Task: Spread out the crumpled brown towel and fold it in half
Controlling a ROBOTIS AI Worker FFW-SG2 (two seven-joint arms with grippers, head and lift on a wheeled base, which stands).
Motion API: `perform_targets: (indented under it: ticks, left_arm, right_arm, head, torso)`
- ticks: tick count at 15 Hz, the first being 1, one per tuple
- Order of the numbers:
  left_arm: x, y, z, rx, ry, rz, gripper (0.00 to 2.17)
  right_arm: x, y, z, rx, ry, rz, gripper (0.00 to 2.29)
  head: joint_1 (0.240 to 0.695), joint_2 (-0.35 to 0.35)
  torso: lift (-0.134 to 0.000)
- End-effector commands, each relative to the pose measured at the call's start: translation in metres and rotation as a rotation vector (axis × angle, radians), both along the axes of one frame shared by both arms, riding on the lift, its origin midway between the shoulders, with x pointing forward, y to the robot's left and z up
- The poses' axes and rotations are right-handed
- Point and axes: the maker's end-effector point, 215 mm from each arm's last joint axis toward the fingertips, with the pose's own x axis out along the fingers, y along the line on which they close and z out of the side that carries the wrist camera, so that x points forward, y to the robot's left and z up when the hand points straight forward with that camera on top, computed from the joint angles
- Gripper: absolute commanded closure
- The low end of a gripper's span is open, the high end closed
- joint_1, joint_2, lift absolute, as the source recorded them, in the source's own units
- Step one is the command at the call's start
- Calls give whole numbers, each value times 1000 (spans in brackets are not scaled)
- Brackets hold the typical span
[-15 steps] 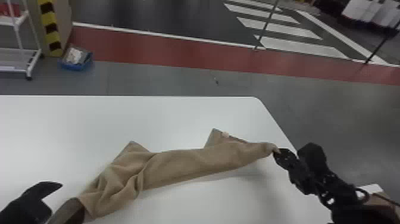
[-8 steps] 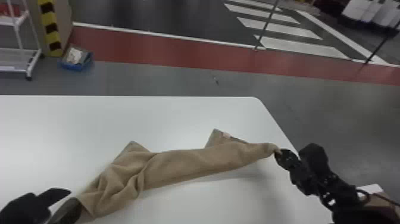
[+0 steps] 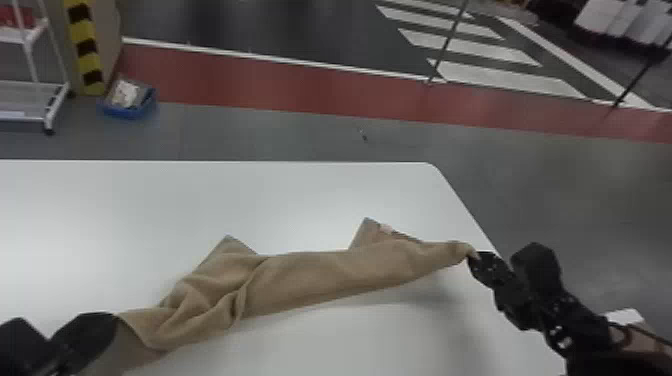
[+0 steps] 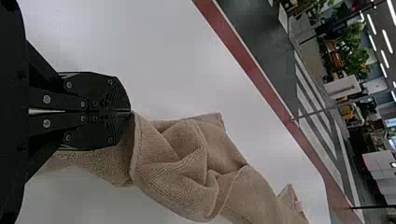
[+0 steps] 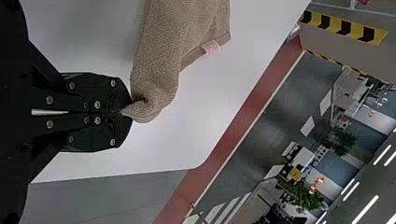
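My left gripper [image 3: 117, 320] is at the lower left of the head view, at the near left end of the brown towel [image 3: 310, 280]. In the left wrist view the left gripper [image 4: 130, 111] is shut on the towel's edge [image 4: 182, 163], with part of the cloth hanging beside the fingers. The right gripper [image 3: 472, 256] is near the table's right edge. Seen from its wrist, the right gripper [image 5: 126, 112] is shut on a towel corner [image 5: 144, 109]. Between them the towel stretches in a bunched, folded band, with two corners pointing toward the far side.
The white table [image 3: 200, 200] extends beyond the towel, with its rounded far right corner near the right arm. On the floor past it are a blue bin [image 3: 130, 105] and a white rack [image 3: 35, 100].
My left gripper was open beside the towel's near left end; its fingers have come together on the cloth. The right gripper and most of the towel have barely moved.
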Motion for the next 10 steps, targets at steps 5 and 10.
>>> perform_targets:
  ticks: [5,10]
  left_arm:
    - [-8,87,59,-68,-16,219,1889]
    - [-18,62,39,-37,41,167,1889]
  right_arm:
    - [-4,15,1,-35,-15,71,1399]
    - [-5,29,1,-51,-23,125,1399]
  head:
    - [695,-350]
    - [695,-296]
  torso:
    - [-124]
    - [-124]
